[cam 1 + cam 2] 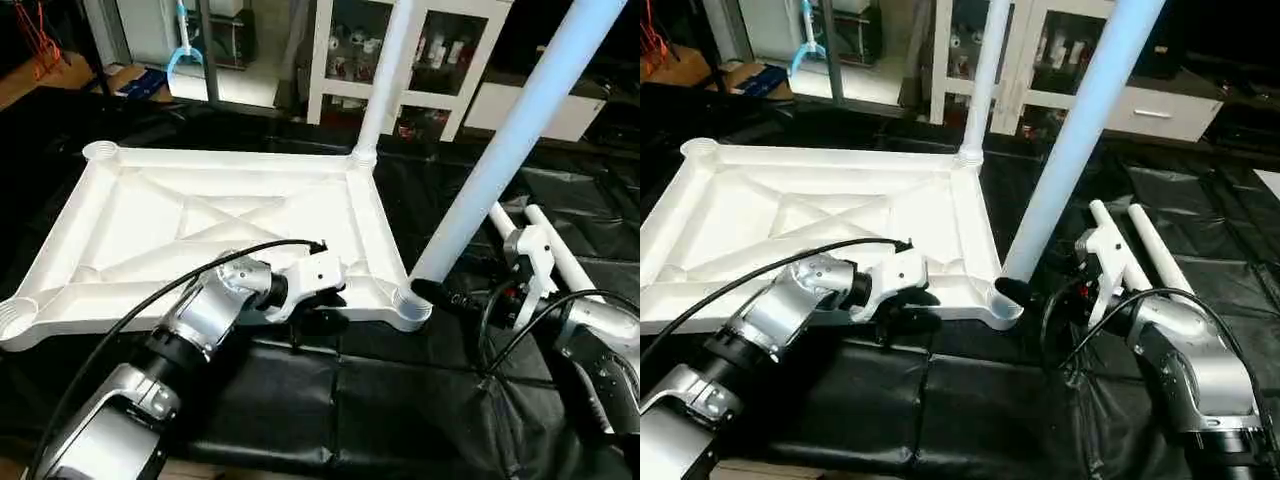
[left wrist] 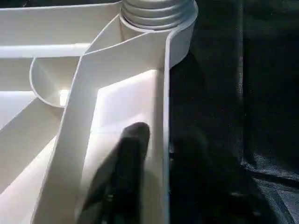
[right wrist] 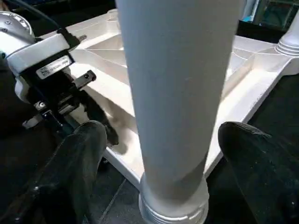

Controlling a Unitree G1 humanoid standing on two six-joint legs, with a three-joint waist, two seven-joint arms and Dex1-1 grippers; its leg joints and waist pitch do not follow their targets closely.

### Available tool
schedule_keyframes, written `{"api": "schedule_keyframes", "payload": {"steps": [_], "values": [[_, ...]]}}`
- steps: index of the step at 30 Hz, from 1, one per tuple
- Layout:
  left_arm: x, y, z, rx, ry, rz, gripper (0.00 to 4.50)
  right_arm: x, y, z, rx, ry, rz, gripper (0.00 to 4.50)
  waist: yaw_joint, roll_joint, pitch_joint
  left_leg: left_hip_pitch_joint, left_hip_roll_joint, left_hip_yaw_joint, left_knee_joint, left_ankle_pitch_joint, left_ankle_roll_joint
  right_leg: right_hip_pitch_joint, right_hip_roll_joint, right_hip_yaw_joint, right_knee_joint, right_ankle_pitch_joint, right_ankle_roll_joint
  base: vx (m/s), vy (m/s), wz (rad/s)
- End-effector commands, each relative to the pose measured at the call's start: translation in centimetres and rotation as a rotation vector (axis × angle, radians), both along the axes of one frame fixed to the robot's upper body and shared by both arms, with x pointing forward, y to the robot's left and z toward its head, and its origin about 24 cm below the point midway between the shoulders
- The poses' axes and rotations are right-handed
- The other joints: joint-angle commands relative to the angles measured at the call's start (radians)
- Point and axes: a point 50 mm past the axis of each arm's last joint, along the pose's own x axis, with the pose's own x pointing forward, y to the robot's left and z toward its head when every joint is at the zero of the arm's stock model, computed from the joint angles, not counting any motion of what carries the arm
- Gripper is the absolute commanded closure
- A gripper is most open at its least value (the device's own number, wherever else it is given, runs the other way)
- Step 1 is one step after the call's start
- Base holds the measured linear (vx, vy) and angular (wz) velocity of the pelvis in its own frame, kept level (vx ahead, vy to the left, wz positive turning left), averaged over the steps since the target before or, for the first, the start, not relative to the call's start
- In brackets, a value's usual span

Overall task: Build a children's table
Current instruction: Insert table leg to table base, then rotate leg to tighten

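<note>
The children's table lies as parts on the black cover. Its white tabletop (image 1: pixel 230 158) rests upside down, X-ribs up. One leg (image 1: pixel 385 80) stands in the far right corner socket. A second leg (image 1: pixel 510 140) stands in the near right socket (image 1: pixel 412 305). My left gripper (image 1: pixel 320 318) is at the near rim and open. In the left wrist view its fingers (image 2: pixel 133 158) straddle the rim wall (image 2: pixel 166 93), with a small gap showing. My right gripper (image 3: pixel 168 135) is open around the base of the near leg (image 3: pixel 173 93), with room on both sides.
Two more white legs (image 1: pixel 560 250) lie side by side on the black cover (image 1: pixel 330 400), just beyond my right wrist. A white shelf unit (image 1: pixel 440 60) stands behind the work surface. A black cable (image 1: pixel 180 285) arcs over my left forearm.
</note>
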Motion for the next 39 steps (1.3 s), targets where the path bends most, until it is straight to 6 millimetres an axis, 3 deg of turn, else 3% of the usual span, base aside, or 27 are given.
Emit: {"api": "schedule_keyframes", "payload": {"steps": [1, 9, 19, 31, 39], "values": [[0.5, -0.4, 1.0, 0.007, -0.024, -0.021, 2.96, -0.2, -0.4, 0.5, -0.027, -0.017, 0.002, 0.33, 0.0, 0.007, -0.049, 0.022, 0.052, -0.024, -0.07, -0.132, 0.054, 0.033, -0.073, 0.034, -0.074, 0.001, -0.279, 0.0, 0.0, 0.0], [0.6, -0.3, 0.5, 0.063, 0.0, -0.026, 2.96, -0.3, -0.4, 0.4, -0.034, -0.014, 0.004, 0.33, 0.0, 0.007, -0.05, 0.019, 0.051, -0.023, -0.068, -0.1, 0.066, 0.037, -0.074, 0.035, -0.068, 0.059, -0.288, 0.0, 0.0, 0.0], [0.2, -0.3, -0.7, 0.107, 0.057, -0.029, 2.96, -0.3, -0.3, 0.3, -0.039, -0.012, 0.004, 0.33, -0.001, 0.008, -0.045, 0.019, 0.052, -0.023, -0.07, -0.122, 0.06, 0.035, -0.076, 0.036, -0.074, 0.003, -0.285, 0.0, 0.0, 0.0], [-0.1, -0.3, -1.0, 0.107, 0.081, -0.033, 4.2, 0.1, -1.1, -0.4, -0.085, -0.022, -0.024, 0.33, -0.003, 0.01, -0.04, 0.018, 0.052, -0.024, -0.073, -0.145, 0.053, 0.033, -0.077, 0.037, -0.08, -0.04, -0.278, 0.0, 0.0, 0.0], [-1.1, -0.4, -1.0, 0.087, 0.105, -0.084, 4.46, 1.3, -1.5, -0.4, -0.099, -0.025, 0.023, 0.33, -0.006, 0.005, -0.039, 0.017, 0.053, -0.023, -0.071, -0.126, 0.073, 0.033, -0.078, 0.036, -0.078, -0.035, -0.287, 0.0, 0.0, 0.0]]}}
